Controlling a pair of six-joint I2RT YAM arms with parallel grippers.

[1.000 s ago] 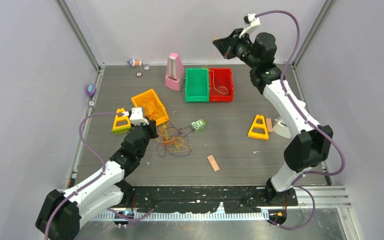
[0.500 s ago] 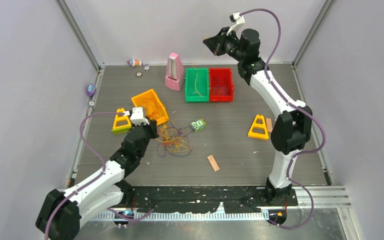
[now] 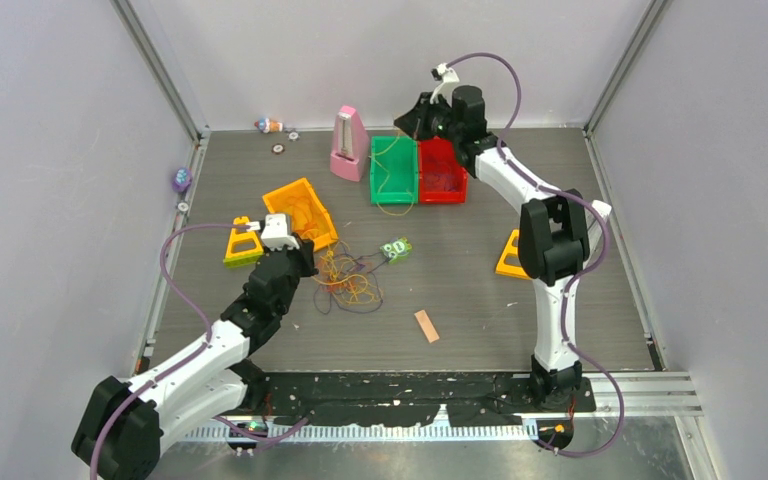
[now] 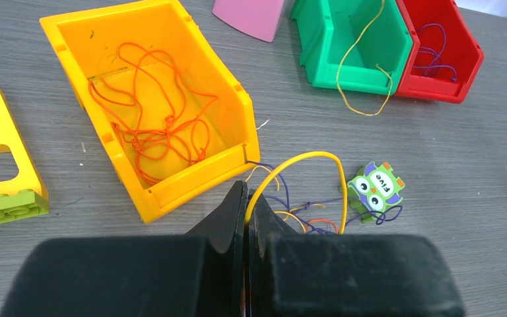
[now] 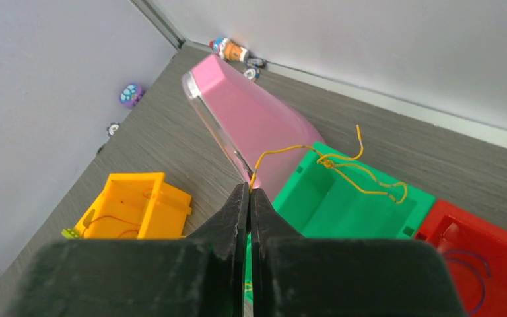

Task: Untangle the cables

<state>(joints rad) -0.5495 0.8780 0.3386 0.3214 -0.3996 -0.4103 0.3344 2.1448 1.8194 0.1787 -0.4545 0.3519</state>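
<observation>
Our right gripper [image 5: 249,188] has swung over the green bin [image 5: 304,193], pinching a yellow cable [image 5: 284,150] to drop; left gripper [image 4: 245,193] pinches a yellow loop [image 4: 304,156].

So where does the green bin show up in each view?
Top external: green bin, upper centre.
Left wrist: top edge, right of centre.
Right wrist: right of centre, lower half.
Shared landmark: the red bin beside it, seen in all three.

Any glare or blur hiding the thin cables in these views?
Top external: even light, no glare, but the tangle is tiny and its strands merge. Left wrist: sharp, yellow cable crisp. Right wrist: yellow strand sharp against the green bin.
</observation>
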